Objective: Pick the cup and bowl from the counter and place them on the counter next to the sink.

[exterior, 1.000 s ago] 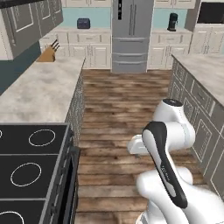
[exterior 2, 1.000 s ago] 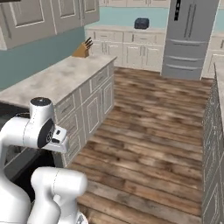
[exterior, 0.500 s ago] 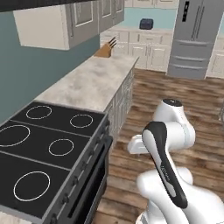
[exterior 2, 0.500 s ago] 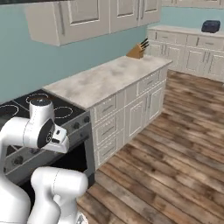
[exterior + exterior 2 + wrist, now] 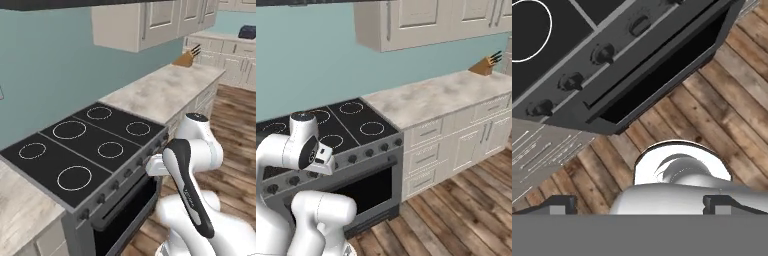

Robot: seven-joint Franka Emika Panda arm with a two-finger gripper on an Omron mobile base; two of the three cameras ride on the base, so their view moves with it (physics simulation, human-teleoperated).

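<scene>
While the arm is kept folded above the wooden floor (image 5: 727, 95), the gripper (image 5: 641, 204) is carried spread wide and empty. Beyond the black stovetop (image 5: 90, 145), the beige marbled counter (image 5: 436, 97) runs lengthwise rightward to a knife block (image 5: 485, 64); cup and bowl cannot be located.

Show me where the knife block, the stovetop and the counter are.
knife block (image 5: 485, 65), right base view, on its wooden body.
stovetop (image 5: 85, 145), left base view, on the black glass between the rings.
counter (image 5: 441, 97), right base view, on its bare marbled top.
</scene>
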